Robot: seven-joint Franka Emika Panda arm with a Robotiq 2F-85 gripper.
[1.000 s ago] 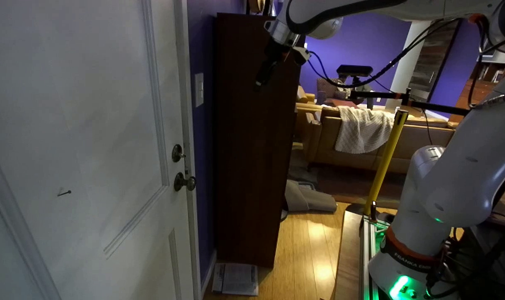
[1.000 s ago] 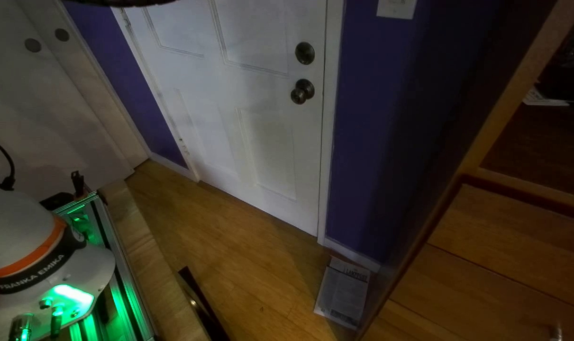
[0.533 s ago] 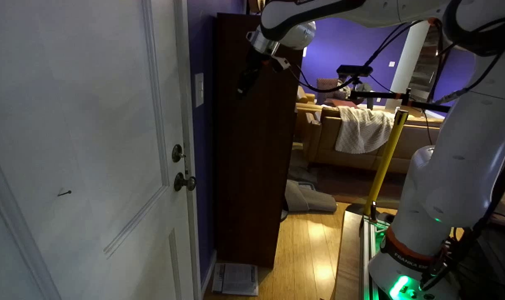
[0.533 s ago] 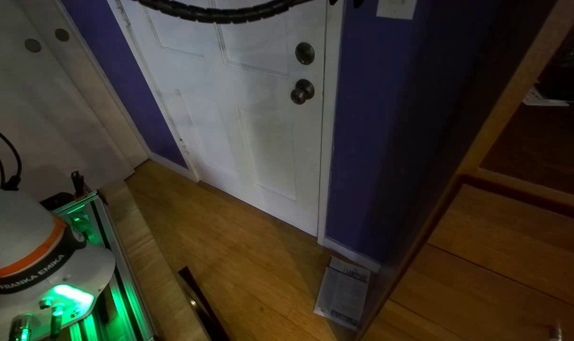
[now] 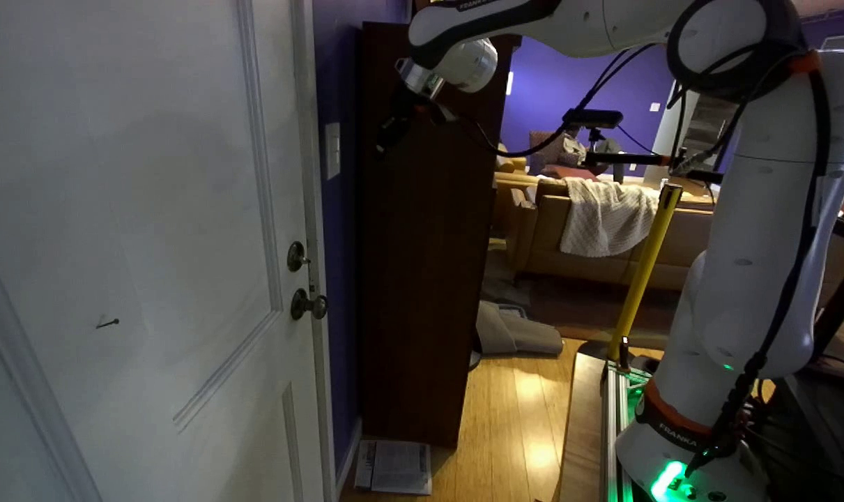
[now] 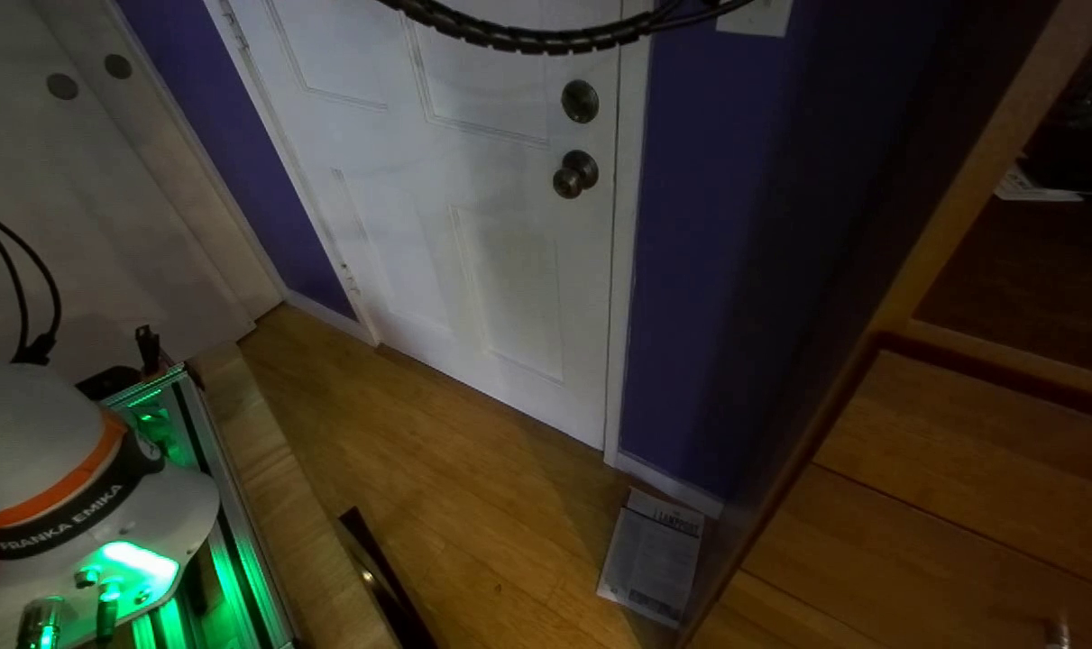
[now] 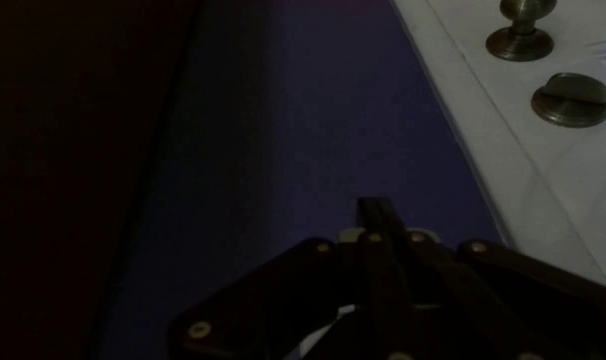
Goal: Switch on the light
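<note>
The light itself is out of view. Its switch, a small white upright plate (image 5: 332, 150), sits on the purple wall beside the door frame; in an exterior view only the lower part of the plate (image 6: 753, 18) shows, with cable crossing near it. My black gripper (image 5: 380, 148) hangs right of the plate in an exterior view, angled down toward the wall, with a gap showing between them. In the wrist view my gripper (image 7: 375, 200) is shut, fingertips together, nothing between them. Behind its fingers, pale edges of the switch plate (image 7: 351, 235) peek out; most of it is hidden.
A tall dark cabinet (image 5: 422, 244) stands close beside the switch wall. On the other side is the white door (image 5: 185, 209) with its metal knob (image 5: 309, 305) and lock (image 5: 296, 256). The arm's cable (image 6: 546, 41) sags below it. A newspaper (image 5: 394, 467) lies on the floor.
The arm has reached further left in the exterior view, bringing the gripper closer to the wall and switch plate. Its fingers have come together. The hanging cable has shifted toward the plate.
</note>
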